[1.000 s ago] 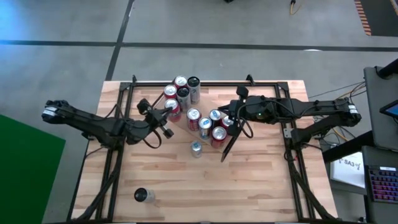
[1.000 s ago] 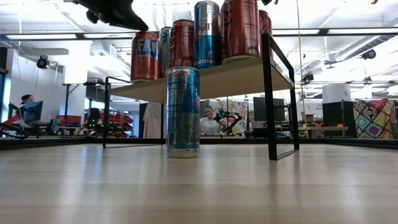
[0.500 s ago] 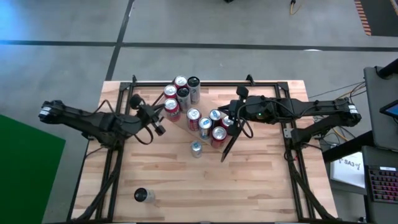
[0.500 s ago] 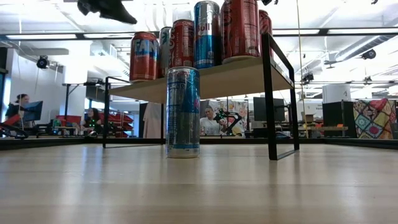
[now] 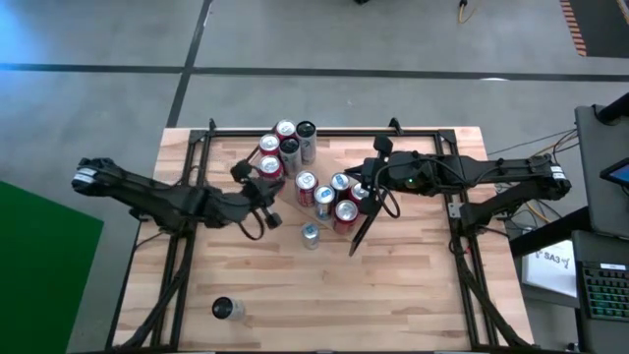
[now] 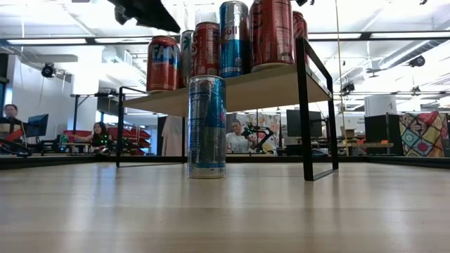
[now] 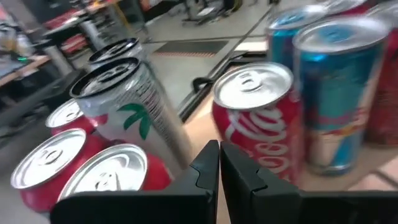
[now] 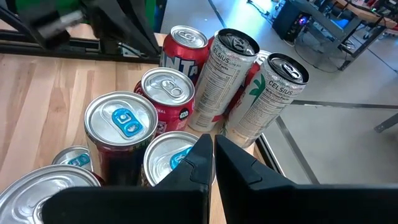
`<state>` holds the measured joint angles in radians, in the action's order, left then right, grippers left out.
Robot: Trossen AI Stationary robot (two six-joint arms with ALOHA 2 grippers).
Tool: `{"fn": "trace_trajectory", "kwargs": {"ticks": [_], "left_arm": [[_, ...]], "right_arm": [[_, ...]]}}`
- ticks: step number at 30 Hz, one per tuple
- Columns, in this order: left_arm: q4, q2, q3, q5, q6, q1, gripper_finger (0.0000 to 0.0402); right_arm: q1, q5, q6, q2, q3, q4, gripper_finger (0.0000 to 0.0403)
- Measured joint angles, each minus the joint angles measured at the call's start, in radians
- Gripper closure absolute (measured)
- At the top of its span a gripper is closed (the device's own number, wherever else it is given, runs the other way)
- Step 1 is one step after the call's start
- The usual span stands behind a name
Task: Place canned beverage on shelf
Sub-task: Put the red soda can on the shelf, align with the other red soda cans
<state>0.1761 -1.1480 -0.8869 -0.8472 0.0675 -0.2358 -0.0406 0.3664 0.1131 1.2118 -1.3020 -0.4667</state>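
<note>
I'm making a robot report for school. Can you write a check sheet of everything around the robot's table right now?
Surface: butcher-block table, bare wood at the near side.
Job's things: shelf holding many upright cans; one blue-and-silver can stands on the table in front of it; another can stands alone near the table's front left corner.
Clutter: nothing seen.
Grippers: left gripper shut, empty, above the shelf's left part; right gripper shut, empty, by the shelf's right end.
Cables: dark cables run along the right arm.
Surroundings: grey floor; people sit at desks far behind.
</note>
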Motion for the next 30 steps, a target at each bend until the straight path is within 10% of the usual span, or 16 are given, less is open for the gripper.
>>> {"fn": "trace_trajectory", "kwargs": {"ticks": [10, 30], "left_arm": [[0.203, -0.069, -0.062, -0.136, 0.127, 0.001, 0.0402], [0.617, 0.000, -0.167, -0.008, 0.323, -0.004, 0.0402]], "right_arm": [[0.000, 0.000, 0.001, 0.000, 0.000, 0.000, 0.0394], [0.000, 0.000, 0.000, 0.000, 0.000, -0.001, 0.0394]]}}
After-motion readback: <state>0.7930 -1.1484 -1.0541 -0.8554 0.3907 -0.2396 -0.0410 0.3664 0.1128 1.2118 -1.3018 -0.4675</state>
